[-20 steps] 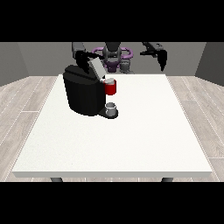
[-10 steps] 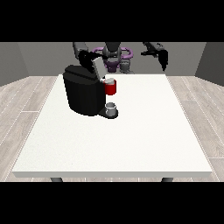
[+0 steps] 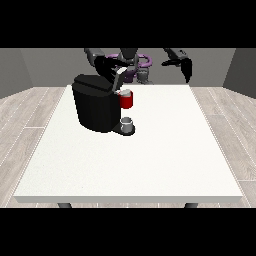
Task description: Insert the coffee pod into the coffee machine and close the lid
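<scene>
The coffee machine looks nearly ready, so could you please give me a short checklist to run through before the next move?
1. Coffee machine upright on the white table: ok.
2. Lid closed: not ok, it stands raised.
3. Hand at the view's left near the lid: ok, it shows just above and behind it.
4. Hand at the view's right away from the machine: ok, raised over the table's far edge.
5. Coffee pod seated in the machine: cannot tell, only a red thing at the machine and a grey thing on its base show.
</scene>
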You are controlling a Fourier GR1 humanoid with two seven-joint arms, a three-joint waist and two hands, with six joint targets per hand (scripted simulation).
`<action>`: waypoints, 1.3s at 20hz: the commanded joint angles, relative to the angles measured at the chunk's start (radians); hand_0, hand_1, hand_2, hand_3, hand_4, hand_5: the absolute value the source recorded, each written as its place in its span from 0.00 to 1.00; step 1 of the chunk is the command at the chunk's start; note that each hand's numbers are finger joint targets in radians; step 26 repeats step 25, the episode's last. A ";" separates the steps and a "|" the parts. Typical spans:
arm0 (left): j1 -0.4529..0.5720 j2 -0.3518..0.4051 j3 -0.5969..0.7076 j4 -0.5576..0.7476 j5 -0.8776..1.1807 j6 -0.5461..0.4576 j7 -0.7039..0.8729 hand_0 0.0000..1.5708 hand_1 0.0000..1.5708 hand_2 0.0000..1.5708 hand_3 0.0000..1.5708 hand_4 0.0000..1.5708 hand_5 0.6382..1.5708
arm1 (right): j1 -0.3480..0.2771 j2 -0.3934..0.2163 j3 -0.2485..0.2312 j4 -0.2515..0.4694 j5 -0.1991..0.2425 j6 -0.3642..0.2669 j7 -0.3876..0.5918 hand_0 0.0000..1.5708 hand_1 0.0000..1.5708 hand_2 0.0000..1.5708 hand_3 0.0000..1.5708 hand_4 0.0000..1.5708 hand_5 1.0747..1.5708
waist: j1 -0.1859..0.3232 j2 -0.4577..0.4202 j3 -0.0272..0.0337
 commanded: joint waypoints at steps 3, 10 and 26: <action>-0.030 0.017 -0.013 -0.012 0.024 -0.036 0.004 0.00 0.00 0.00 0.00 0.00 1.00 | -0.045 0.029 0.041 0.034 0.073 -0.040 -0.052 0.00 0.00 0.00 0.00 0.11 1.00 | 0.028 0.020 -0.0014; -0.029 -0.042 -0.061 -0.025 -0.026 0.030 -0.080 0.00 0.00 0.00 0.00 0.12 1.00 | -0.127 0.038 0.036 0.061 0.095 -0.042 -0.026 0.00 0.00 0.00 0.00 0.07 1.00 | 0.022 0.023 -0.0015; 0.119 -0.054 -0.037 0.045 -0.024 0.060 -0.102 0.00 0.00 0.00 0.00 0.12 1.00 | 0.333 0.127 0.240 -0.136 -0.120 -0.042 -0.177 0.00 0.00 0.00 0.00 0.10 1.00 | -0.133 -0.185 -0.0014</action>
